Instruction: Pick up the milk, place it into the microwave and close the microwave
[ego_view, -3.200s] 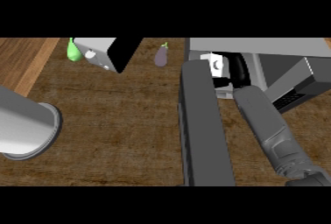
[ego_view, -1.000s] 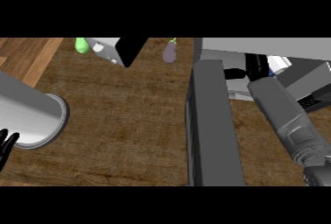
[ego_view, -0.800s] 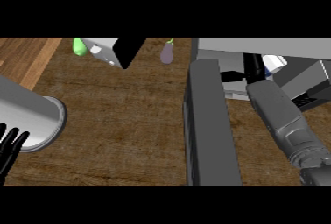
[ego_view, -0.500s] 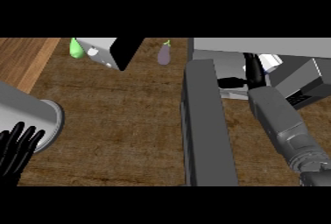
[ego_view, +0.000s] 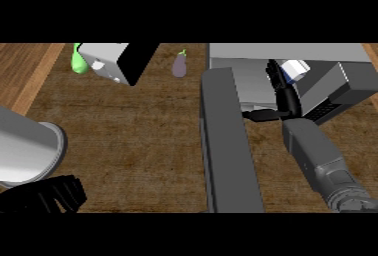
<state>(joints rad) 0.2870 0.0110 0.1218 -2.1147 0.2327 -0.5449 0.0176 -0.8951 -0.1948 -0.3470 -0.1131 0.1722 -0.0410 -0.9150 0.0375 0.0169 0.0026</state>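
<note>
Milk carton (ego_view: 294, 69) is sitting inside the microwave (ego_view: 251, 82) with the right robot hand (ego_view: 284, 102) open beside it, so next the hand needs pulling out before the open door (ego_view: 229, 150) gets pushed shut, while the left robot hand (ego_view: 44, 196) is resting relaxed low down.

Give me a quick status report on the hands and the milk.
Right hand inside the open microwave, open beside the milk. Left hand open, low left by the grey pot. Microwave door open. Nothing blocking.
</note>
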